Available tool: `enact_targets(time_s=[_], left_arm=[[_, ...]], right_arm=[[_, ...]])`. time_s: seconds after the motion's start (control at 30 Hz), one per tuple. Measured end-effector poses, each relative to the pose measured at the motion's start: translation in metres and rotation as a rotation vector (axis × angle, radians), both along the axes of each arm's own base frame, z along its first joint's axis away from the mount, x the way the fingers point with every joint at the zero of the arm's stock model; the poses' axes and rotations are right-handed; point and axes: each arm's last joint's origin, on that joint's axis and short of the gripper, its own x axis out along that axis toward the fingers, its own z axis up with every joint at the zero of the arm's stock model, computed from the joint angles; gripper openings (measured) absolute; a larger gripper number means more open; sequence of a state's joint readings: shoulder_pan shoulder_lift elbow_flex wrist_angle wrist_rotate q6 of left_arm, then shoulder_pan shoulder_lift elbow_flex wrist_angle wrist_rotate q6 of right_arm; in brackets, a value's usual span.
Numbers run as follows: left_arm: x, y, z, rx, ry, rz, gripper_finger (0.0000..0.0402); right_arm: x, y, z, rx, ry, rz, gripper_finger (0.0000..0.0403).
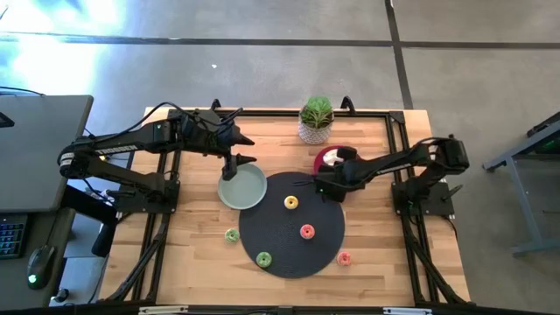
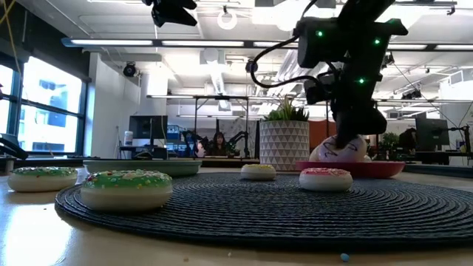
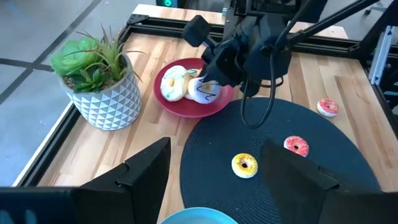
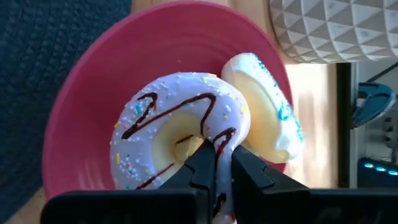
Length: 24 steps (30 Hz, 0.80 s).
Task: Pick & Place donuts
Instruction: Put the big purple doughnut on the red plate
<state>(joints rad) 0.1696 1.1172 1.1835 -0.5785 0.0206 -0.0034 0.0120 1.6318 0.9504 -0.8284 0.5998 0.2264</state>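
Observation:
My right gripper [image 4: 221, 154] is shut on a white-iced donut with dark drizzle [image 4: 168, 118] over the pink-red plate [image 4: 93, 93], at the table's far right [image 1: 331, 175]. A second white donut [image 4: 267, 106] leans beside it on that plate. My left gripper [image 1: 238, 163] hangs open above the sage-green plate [image 1: 242, 188]. Small donuts lie flat: yellow [image 1: 290, 202] and red [image 1: 307, 231] on the dark mat [image 1: 289, 241], green [image 1: 263, 258] at its rim, another green [image 1: 232, 234] and a pink one [image 1: 345, 258] on the wood. My right gripper pinches the drizzled donut's ring wall [image 4: 219, 127], one finger [image 4: 202, 158] in the hole and one [image 4: 245, 168] outside. The fingers slant down from the table's right. The donut [image 2: 338, 152] stands tilted on edge above the plate; whether its lower rim rests there I cannot tell.
A potted succulent in a white patterned pot [image 1: 316, 121] stands just beyond the pink-red plate, near the far edge. A black frame [image 1: 398, 140] runs round the table top. Bare wood shows at the near left and near right corners.

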Motion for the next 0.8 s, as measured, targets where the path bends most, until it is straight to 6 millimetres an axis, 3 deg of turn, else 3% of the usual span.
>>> enact_targets(time_s=[0.23,0.6,0.8], left_arm=[[0.0,0.002,0.0,0.03,0.005,0.053,0.0239],[0.0,0.002,0.0,0.032,0.006,0.053,0.0239],[-0.001,0.002,0.0,0.031,0.011,0.053,0.0239]], right_arm=[[0.004,0.0,0.0,0.028,-0.027,0.027,0.005],[0.004,-0.001,0.0,0.021,0.022,0.098,0.0128],[0.004,0.001,0.01,0.087,0.074,0.103,0.015]])
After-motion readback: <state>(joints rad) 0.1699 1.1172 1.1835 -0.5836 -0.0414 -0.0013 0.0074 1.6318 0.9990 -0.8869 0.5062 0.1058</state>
